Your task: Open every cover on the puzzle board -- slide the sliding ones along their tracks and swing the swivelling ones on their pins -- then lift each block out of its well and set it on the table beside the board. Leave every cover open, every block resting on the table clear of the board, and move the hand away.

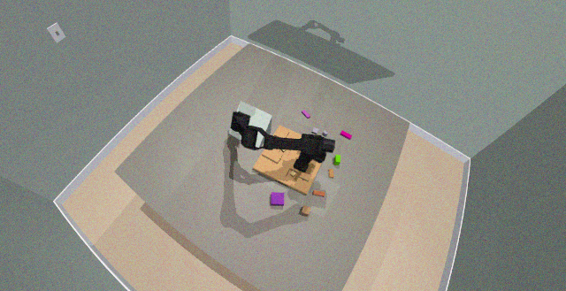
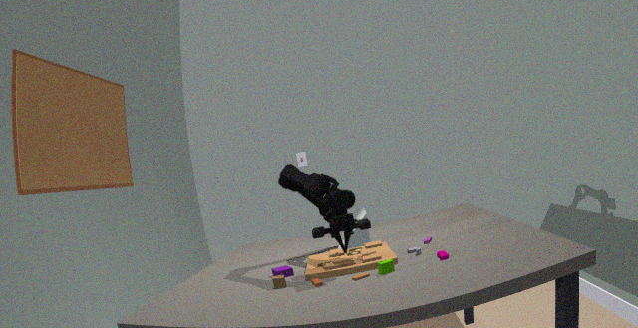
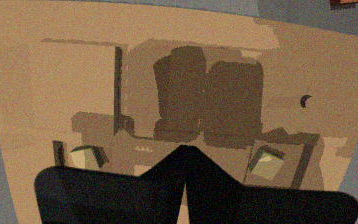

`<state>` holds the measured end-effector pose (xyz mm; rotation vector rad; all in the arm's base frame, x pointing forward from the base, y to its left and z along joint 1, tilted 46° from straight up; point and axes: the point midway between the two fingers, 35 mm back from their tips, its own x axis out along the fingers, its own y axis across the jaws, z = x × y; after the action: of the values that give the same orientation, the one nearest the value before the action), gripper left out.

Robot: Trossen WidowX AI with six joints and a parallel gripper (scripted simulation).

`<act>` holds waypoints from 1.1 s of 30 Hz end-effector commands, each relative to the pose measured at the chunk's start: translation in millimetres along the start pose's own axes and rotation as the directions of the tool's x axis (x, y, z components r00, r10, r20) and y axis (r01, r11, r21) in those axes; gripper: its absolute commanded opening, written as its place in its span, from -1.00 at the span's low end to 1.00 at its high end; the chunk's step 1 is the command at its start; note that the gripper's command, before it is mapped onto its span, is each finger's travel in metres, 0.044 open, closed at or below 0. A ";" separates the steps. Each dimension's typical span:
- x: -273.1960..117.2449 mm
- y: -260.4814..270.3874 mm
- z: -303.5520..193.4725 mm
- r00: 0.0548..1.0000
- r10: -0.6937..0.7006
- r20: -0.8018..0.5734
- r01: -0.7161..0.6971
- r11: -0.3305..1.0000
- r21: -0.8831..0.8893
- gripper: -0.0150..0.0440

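Note:
The wooden puzzle board [image 1: 264,167] [image 2: 326,270] [image 3: 10,100] lies on the table under the arm. My gripper [image 2: 345,252] [image 3: 187,152] is shut and empty, its tips pointing down at the middle of the board; whether they touch it I cannot tell. In the wrist view a pale yellow block [image 3: 82,159] sits in an opening at lower left, and another pale block [image 3: 267,164] sits in an opening at lower right. A flat cover-like panel [image 3: 75,75] lies at upper left beside a dark slot. The fingers and shadows hide the lower part of the board.
A purple block [image 1: 277,198] [image 2: 282,271], brown block [image 1: 305,210] [image 2: 279,281], orange piece [image 1: 318,193] [image 2: 317,282] and green block [image 1: 338,159] [image 2: 386,267] lie around the board. A magenta block [image 1: 346,134] [image 2: 443,255] and small grey pieces [image 1: 315,130] [image 2: 414,250] lie farther off.

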<state>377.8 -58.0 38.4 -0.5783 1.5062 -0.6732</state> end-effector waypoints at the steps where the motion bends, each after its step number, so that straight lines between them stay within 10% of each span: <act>1: -5.8 0.0 0.1 1.000 0.003 -0.001 -0.003 1.000 0.005 -0.49; 33: -32.4 45.1 -119.4 1.000 0.018 -0.004 -0.016 0.974 0.227 -0.49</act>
<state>281.1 0.7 31.6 -0.4206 1.4289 -0.7946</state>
